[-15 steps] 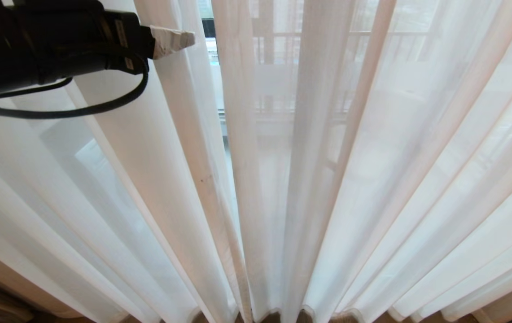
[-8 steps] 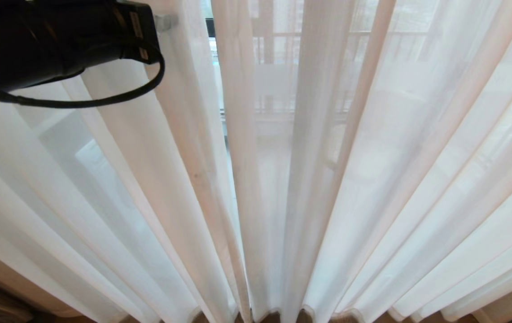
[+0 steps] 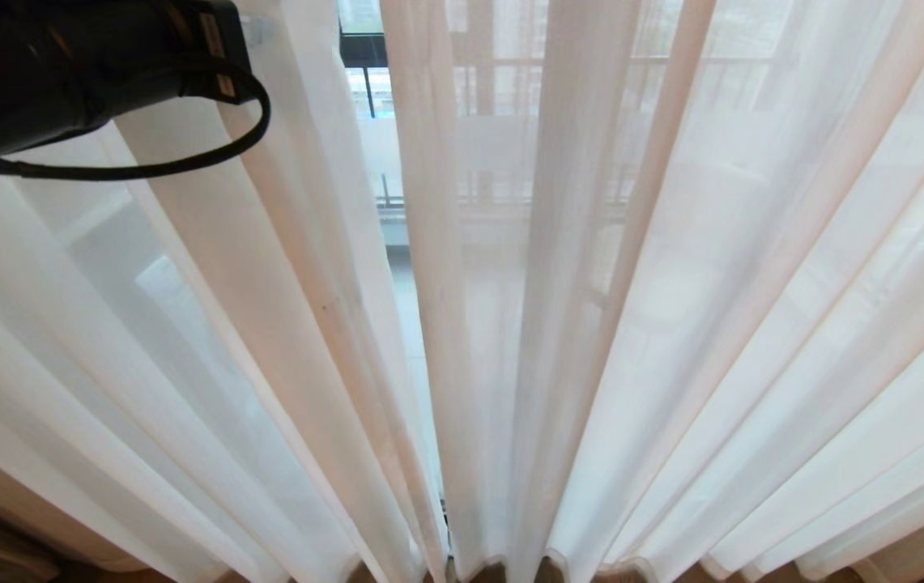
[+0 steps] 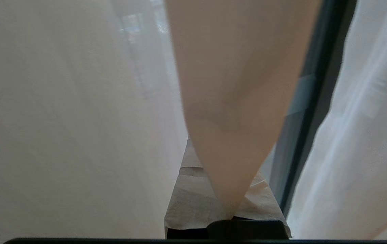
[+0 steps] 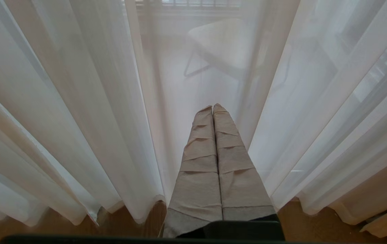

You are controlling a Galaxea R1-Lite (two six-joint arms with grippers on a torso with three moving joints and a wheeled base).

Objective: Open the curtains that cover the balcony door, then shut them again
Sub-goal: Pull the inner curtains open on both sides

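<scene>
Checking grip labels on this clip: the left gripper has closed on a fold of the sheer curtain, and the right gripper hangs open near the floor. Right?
Not quite. The right gripper is shut: the right wrist view shows its taped fingers pressed together, holding nothing. The left gripper has indeed closed on a fold of the sheer curtain.

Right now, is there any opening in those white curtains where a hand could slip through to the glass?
One narrow slit, high up, between the fold pinched in the left gripper and the next white fold of the curtains; the balcony door frame shows there. Elsewhere the pleats overlap closely down to the floor. The right gripper hangs low, shut, holding nothing.
</scene>
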